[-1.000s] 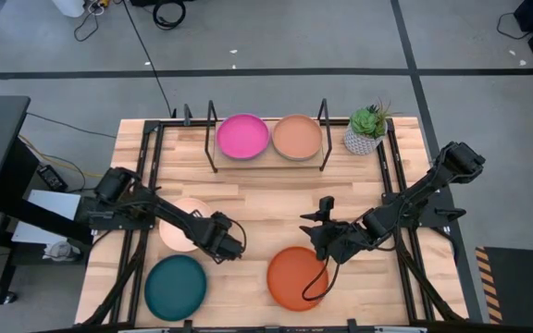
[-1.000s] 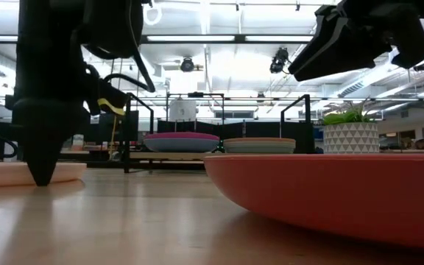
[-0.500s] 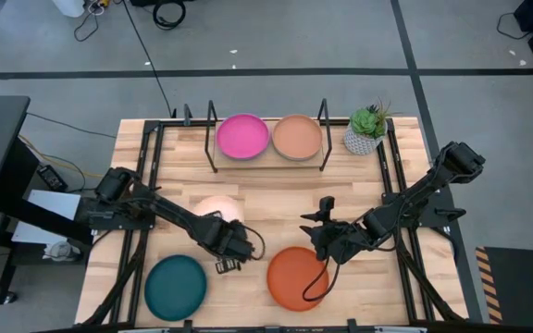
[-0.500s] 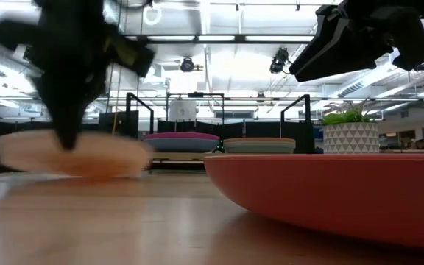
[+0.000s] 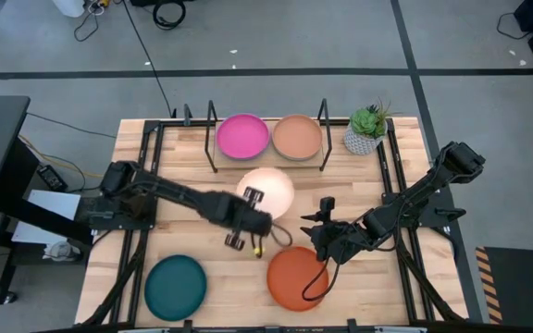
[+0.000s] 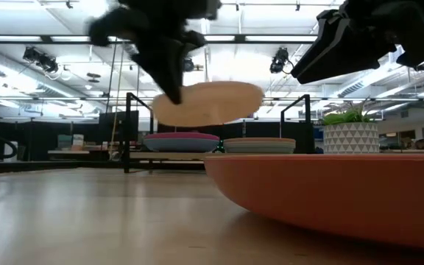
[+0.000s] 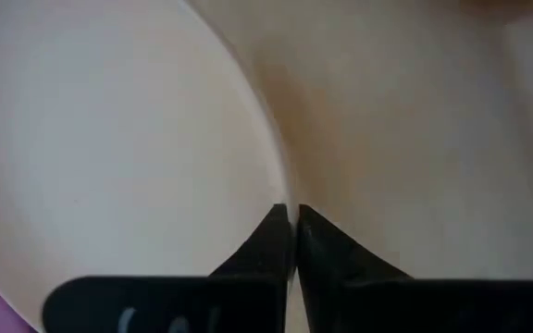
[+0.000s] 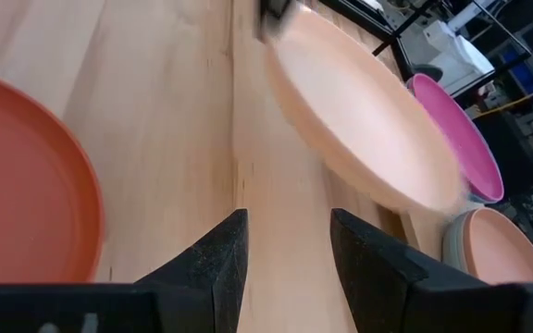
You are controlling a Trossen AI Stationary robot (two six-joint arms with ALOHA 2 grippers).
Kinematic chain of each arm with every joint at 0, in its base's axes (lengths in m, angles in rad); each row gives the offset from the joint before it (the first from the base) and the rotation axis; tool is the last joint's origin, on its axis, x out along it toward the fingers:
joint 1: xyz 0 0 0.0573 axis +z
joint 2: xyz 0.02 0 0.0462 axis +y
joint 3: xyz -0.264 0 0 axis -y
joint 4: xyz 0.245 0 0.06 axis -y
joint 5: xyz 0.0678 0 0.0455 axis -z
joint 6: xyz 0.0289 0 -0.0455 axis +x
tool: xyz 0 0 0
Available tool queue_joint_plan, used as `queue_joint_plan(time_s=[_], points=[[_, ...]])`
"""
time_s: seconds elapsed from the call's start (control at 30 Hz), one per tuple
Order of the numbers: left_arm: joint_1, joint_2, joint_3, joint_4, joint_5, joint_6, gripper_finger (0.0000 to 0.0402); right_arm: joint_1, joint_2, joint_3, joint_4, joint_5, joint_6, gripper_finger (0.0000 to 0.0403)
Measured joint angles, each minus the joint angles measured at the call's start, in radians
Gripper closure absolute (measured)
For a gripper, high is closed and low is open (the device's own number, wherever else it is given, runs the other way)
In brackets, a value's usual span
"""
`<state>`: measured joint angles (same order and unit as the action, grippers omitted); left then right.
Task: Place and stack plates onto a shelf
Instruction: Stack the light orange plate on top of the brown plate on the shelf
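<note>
Left gripper (image 5: 251,215) has lifted the cream-peach plate (image 5: 268,191) off the bench (image 5: 340,185) by its rim and carried it from the left side to mid-bench, toward the shelf (image 5: 266,159).

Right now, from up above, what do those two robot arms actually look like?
Both are dark, nearly black, jointed arms built from slim tube-like links with chunkier housings at the joints. Each ends in a gripper with two flat, pointed black fingers: the left gripper and the right gripper. A small yellow spot shows beside the left one. No sleeves or coverings.
</note>
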<state>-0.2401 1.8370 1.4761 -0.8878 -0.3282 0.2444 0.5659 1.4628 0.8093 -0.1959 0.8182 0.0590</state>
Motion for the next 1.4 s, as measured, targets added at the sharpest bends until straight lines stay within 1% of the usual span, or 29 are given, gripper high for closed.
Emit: queue_joint_plan(time_s=[0.13, 0.27, 0.37, 0.53, 0.63, 0.73, 0.83, 0.9, 0.93, 1.17, 1.23, 1.4], points=[[0.111, 0.0, 0.0, 0.044, 0.025, 0.181, 0.0385, 0.0, 0.0, 0.0, -0.002, 0.015, 0.021, 0.0241], [0.249, 0.0, 0.0, 0.094, 0.122, 0.298, 0.0385, 0.0, 0.0, 0.0, -0.006, 0.038, 0.048, 0.0241], [0.345, 0.0, 0.0, 0.162, 0.195, 0.374, 0.0385, 0.001, -0.006, 0.0, -0.022, 0.057, 0.081, 0.0241], [0.454, 0.004, 0.0, 0.25, 0.302, 0.54, 0.0386, 0.002, -0.043, 0.0, -0.063, 0.125, 0.133, 0.0241], [0.487, 0.012, -0.001, 0.295, 0.315, 0.634, 0.0386, 0.003, -0.073, 0.0, -0.077, 0.167, 0.155, 0.0241], [0.505, 0.014, 0.0, 0.361, 0.331, 0.702, 0.0386, 0.003, -0.104, 0.0, -0.076, 0.187, 0.154, 0.0241], [0.525, 0.022, 0.0, 0.373, 0.387, 0.757, 0.0386, 0.003, -0.136, 0.0, -0.078, 0.207, 0.151, 0.0241], [0.535, 0.039, 0.002, 0.392, 0.394, 0.78, 0.0386, 0.003, -0.156, 0.0, -0.082, 0.236, 0.151, 0.0241], [0.541, 0.046, 0.003, 0.376, 0.395, 0.782, 0.0386, 0.003, -0.167, 0.0, -0.086, 0.252, 0.15, 0.0241], [0.578, 0.12, 0.113, 0.324, 0.394, 0.798, 0.0386, 0.003, -0.227, 0.0, -0.119, 0.342, 0.151, 0.0241], [0.59, 0.145, 0.153, 0.269, 0.396, 0.8, 0.0386, 0.003, -0.236, 0.0, -0.125, 0.344, 0.151, 0.0241], [0.611, 0.208, 0.251, 0.236, 0.409, 0.816, 0.0386, 0.003, -0.24, 0.0, -0.125, 0.346, 0.155, 0.0241]])
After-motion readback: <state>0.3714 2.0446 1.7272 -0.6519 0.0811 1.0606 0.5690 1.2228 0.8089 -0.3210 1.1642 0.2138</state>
